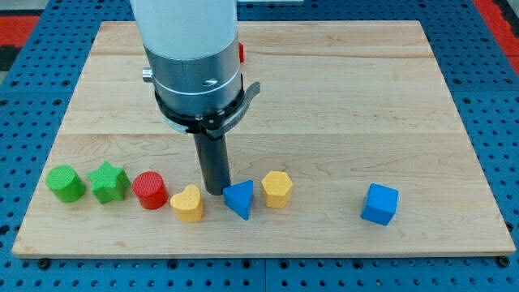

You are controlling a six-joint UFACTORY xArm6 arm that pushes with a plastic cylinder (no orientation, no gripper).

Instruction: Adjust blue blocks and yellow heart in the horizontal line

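My tip point(215, 191) rests on the board between the yellow heart point(187, 203) and the blue triangular block point(239, 198), just above and between them, very close to the blue triangle's left edge. The blue cube point(379, 203) sits apart toward the view's right, near the board's bottom edge. The heart, the triangle and the cube lie at roughly the same height in the view.
A yellow hexagonal block point(277, 188) stands right of the blue triangle. A red cylinder point(150, 190), a green star point(109, 182) and a green cylinder point(65, 183) line up left of the heart. A red block point(241, 52) peeks from behind the arm. The wooden board point(365, 97) lies on a blue pegboard.
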